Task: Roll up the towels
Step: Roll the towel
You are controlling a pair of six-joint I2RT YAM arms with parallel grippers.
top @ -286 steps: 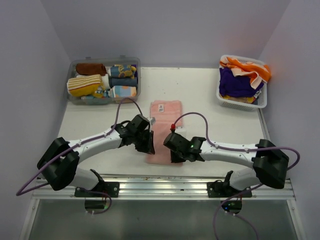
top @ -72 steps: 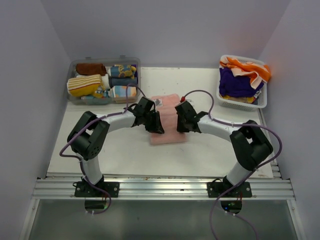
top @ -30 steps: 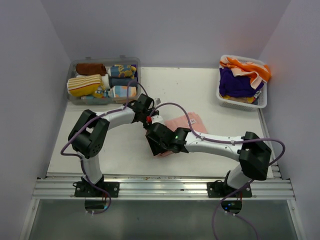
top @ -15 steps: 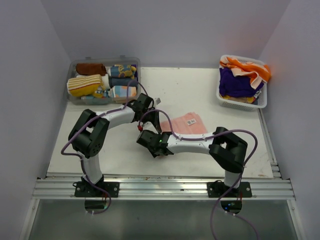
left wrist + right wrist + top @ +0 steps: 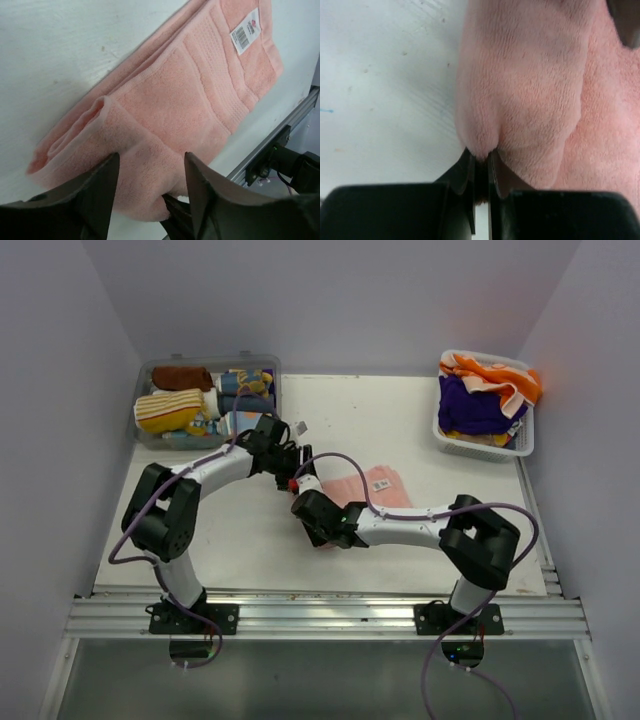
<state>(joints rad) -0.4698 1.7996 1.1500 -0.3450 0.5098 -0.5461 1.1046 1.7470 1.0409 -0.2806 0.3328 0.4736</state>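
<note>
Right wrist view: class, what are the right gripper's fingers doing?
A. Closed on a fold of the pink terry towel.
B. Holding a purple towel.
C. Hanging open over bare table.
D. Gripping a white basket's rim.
A: the black fingers of the right gripper are shut on a bulging fold of the pink terry towel, beside the bare white table.

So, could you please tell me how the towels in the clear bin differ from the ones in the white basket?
The bin towels in the clear bin are rolled into tight cylinders; the basket towels in the white basket lie crumpled in a loose heap. The bin towels are packed side by side; the basket towels spill over the rim. Both sets mix several colours.
</note>
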